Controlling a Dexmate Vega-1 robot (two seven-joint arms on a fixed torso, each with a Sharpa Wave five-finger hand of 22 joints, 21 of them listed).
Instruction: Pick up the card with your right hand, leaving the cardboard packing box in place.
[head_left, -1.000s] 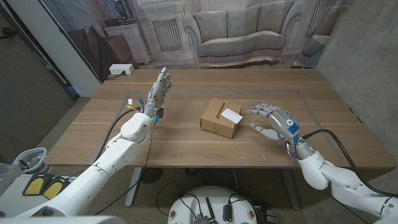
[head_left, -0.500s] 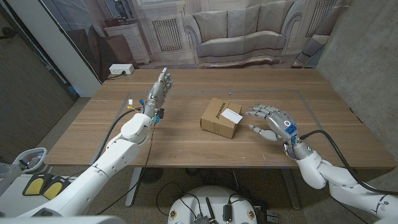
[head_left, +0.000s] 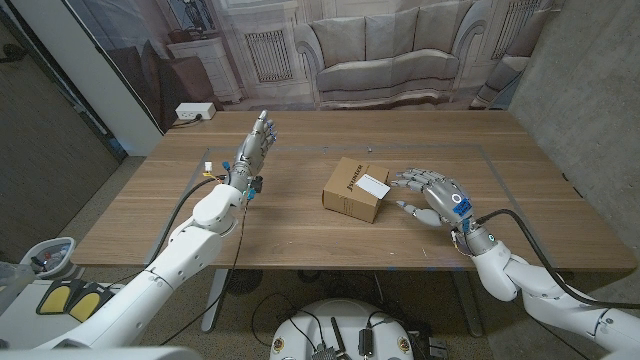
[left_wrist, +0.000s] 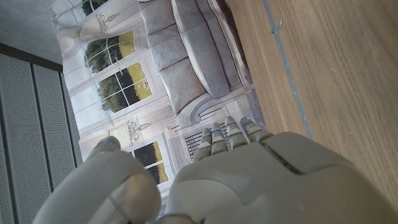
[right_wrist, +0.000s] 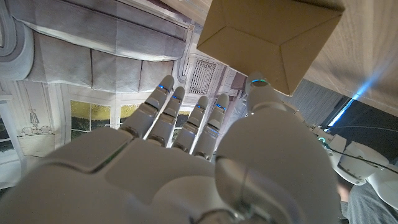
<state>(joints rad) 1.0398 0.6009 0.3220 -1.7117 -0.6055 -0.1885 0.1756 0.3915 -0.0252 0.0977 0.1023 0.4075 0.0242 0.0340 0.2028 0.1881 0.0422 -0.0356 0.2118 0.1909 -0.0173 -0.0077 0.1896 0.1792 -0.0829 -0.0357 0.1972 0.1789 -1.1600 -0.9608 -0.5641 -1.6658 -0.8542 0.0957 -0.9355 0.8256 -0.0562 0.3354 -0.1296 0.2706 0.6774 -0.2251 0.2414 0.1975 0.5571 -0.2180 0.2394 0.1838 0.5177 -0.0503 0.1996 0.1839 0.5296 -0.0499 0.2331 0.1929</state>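
Note:
A small cardboard box (head_left: 356, 188) sits in the middle of the wooden table (head_left: 300, 225). A white card (head_left: 372, 184) lies on the box's top, toward its right side. My right hand (head_left: 432, 196) hovers just right of the box, fingers spread toward the card and holding nothing. In the right wrist view the box (right_wrist: 273, 34) shows close beyond my right hand (right_wrist: 186, 162). My left hand (head_left: 254, 148) stands raised over the table's left part, fingers straight and together, holding nothing; it shows again as the left hand (left_wrist: 217, 180) in the left wrist view.
A backdrop printed with a sofa (head_left: 400, 50) stands behind the table's far edge. A white power strip (head_left: 194, 111) lies on the table at the back left. A grey wall (head_left: 590, 90) rises to the right of the table.
My right hand has crept left toward the box and card. The left arm, box and card have stayed still.

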